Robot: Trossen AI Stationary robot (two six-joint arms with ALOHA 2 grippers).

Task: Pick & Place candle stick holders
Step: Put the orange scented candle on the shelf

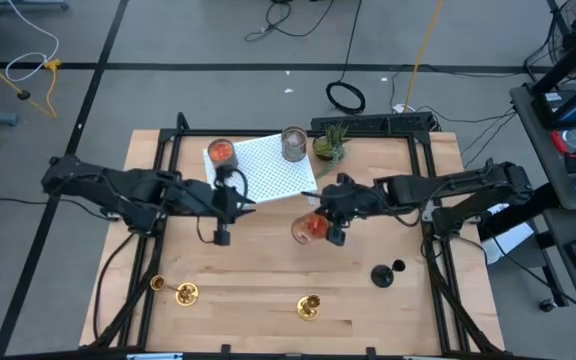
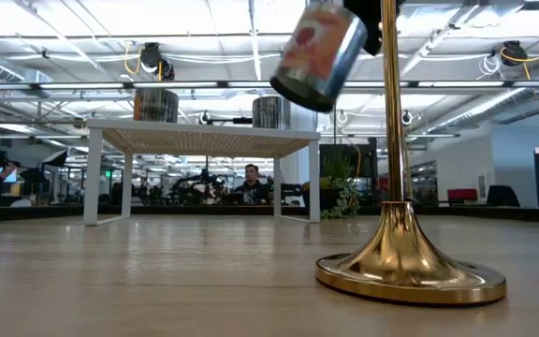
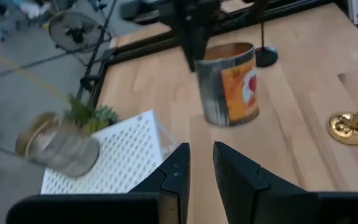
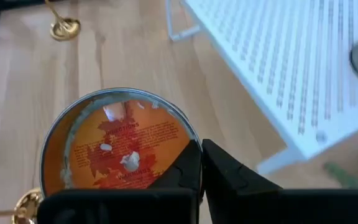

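My right gripper point(image 1: 320, 222) is shut on a glass cup with orange inside point(image 1: 306, 229), held in the air above mid-table; it shows tilted in the low view point(image 2: 321, 51). My left gripper point(image 3: 202, 163) hovers by the white rack point(image 1: 268, 165), fingers a narrow gap apart, empty, pointing at that cup point(image 3: 230, 84). A second orange cup point(image 1: 220, 150) and a greyish cup point(image 1: 294, 143) stand on the rack. Two brass holders point(image 1: 186, 293) point(image 1: 309, 305) and a black one point(image 1: 383, 275) are on the near table. My right gripper holds the cup by its rim wall point(image 4: 188, 134), one finger inside the cup and one outside. The fingers come from the table's right, slanting down. The cup is lifted clear of the table and hangs tilted, its open mouth toward the gripper.
A small green plant point(image 1: 330, 145) stands at the rack's right end. A brass holder point(image 2: 405, 262) stands upright close to the low camera. Bare wood lies between the rack and the near holders. Black frame rails run along the table's left and right sides.
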